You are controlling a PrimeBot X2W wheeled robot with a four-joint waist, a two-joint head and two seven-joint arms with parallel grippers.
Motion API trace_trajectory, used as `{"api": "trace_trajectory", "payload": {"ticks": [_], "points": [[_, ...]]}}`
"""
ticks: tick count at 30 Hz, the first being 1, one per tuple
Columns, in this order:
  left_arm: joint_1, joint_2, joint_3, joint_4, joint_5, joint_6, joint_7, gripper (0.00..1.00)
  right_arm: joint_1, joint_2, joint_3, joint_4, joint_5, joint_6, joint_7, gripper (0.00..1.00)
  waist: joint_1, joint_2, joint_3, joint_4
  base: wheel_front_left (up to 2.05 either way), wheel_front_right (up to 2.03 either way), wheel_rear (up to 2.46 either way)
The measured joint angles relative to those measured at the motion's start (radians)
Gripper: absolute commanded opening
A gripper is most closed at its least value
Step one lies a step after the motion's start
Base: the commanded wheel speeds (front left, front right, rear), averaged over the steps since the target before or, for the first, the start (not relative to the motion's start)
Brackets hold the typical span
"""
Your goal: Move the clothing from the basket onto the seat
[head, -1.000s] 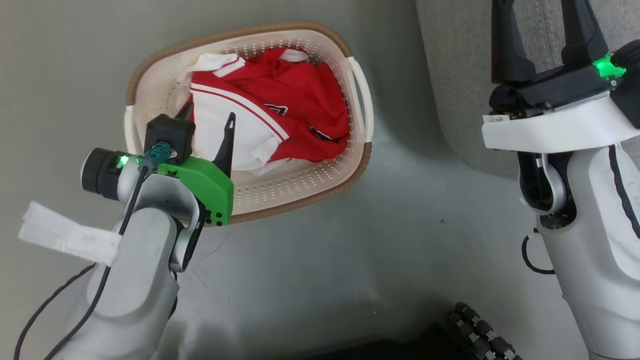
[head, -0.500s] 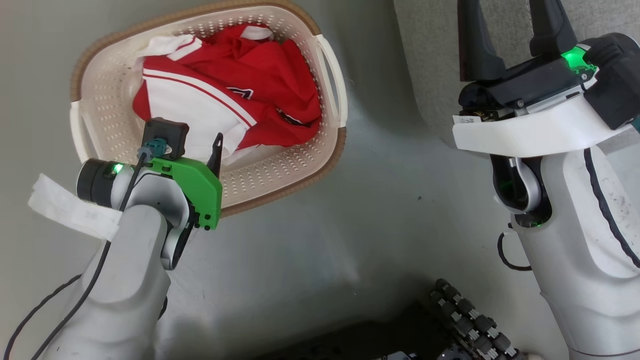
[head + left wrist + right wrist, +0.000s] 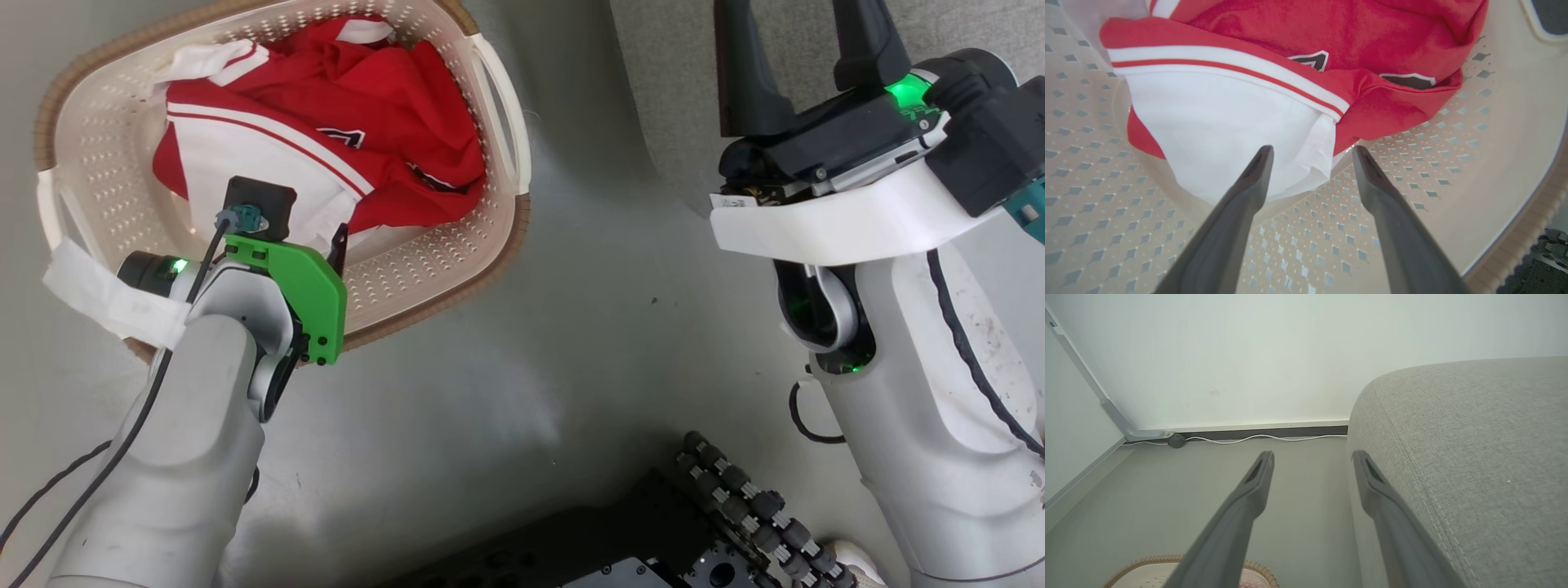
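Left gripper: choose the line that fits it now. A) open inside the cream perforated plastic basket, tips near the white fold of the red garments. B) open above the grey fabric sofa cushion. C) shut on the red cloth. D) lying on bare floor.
A: the left wrist view shows the left gripper with fingers apart inside the cream perforated basket, tips by the white fold of the red-and-white clothing, clamping nothing.

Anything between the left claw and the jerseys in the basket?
Nothing visible. The left claw is open inside the basket, pointing straight at the white fold of the red jerseys; nothing lies between them.
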State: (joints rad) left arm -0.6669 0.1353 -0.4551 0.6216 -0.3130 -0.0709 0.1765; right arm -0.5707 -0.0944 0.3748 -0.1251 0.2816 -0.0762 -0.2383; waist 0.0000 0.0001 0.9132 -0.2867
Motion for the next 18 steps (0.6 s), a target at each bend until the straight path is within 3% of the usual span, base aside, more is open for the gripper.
{"api": "trace_trajectory", "payload": {"ticks": [18], "points": [[-0.072,0.003,0.008,0.145,-0.027,-0.009,0.052,1.00,-0.002,0.016,0.024,0.001,0.002,0.005,-0.009,1.00,0.0000,0.0000,0.038,-0.048,0.00,0.00,0.00]]}}
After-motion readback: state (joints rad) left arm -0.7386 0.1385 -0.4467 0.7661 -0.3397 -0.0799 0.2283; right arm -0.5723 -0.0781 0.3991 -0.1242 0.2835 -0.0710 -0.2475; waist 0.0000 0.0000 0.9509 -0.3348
